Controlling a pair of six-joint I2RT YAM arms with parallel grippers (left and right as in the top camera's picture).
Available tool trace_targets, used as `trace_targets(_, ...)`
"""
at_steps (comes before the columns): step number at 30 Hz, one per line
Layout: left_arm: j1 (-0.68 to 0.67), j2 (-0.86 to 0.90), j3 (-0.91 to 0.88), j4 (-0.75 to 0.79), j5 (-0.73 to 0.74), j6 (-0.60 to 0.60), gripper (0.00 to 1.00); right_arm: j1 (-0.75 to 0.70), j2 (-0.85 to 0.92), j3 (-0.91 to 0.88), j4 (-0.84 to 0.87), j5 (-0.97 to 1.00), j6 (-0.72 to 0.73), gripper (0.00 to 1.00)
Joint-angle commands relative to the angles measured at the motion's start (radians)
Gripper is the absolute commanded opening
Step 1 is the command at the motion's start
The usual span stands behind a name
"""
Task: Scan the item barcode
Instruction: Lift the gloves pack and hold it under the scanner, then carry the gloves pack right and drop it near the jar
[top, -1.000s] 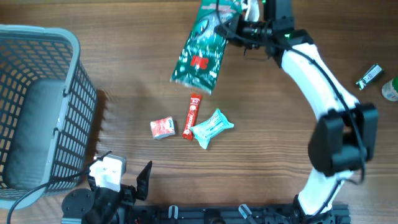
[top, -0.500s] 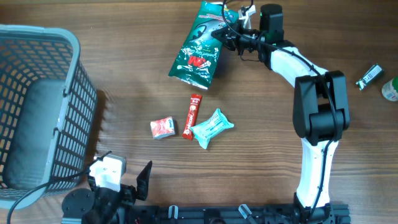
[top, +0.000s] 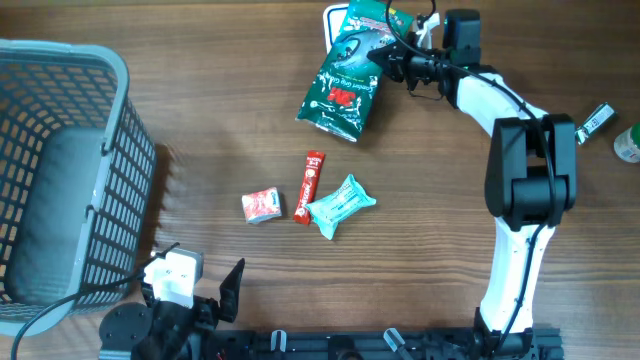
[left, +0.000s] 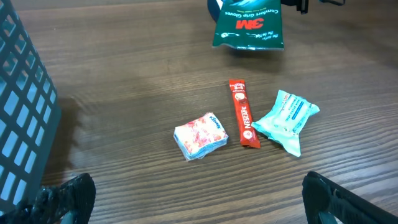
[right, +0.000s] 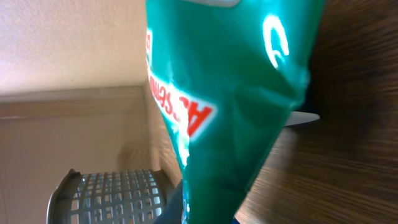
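Observation:
The item is a green 3M packet that hangs tilted above the far middle of the table. My right gripper is shut on its upper edge. In the right wrist view the packet fills the middle of the frame and hides the fingers of the right gripper. The left wrist view shows the same packet at the top. My left gripper rests at the near left edge, open, and nothing lies between its fingers. No barcode is readable in any view.
A grey mesh basket stands at the left. On the table's middle lie a small tissue pack, a red stick sachet and a teal wipes packet. A small silver object and a bottle lie far right.
My right arm has swung the green packet to the right and slightly further back, and its elbow has folded. The left arm and the loose items have not moved.

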Motion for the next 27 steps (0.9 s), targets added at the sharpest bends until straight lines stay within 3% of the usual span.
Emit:
trace_targets(1,0.0,-0.006,0.0,0.002,0.013,-0.009,1.0,0.044,0.003,0.014,0.003,-0.053,-0.013,0.05)
trace_targets(8,0.0,-0.006,0.0,0.002,0.013,-0.009,1.0,0.081,0.003,0.014,-0.104,0.042,0.03,0.05)
trace_targets(10,0.0,-0.006,0.0,0.002,0.012,-0.009,1.0,0.071,0.003,0.014,-0.175,0.129,-0.005,0.04)
trace_targets(17,0.0,-0.006,0.0,0.002,0.012,-0.009,1.0,-0.006,-0.104,0.014,-0.308,0.101,-0.187,0.05)
trace_targets(23,0.0,-0.006,0.0,0.002,0.012,-0.009,1.0,-0.14,-0.302,0.014,-0.618,0.409,-0.238,0.05)
trace_targets(27,0.0,-0.006,0.0,0.002,0.012,-0.009,1.0,-0.315,-0.304,0.014,-0.693,0.547,-0.323,0.04)
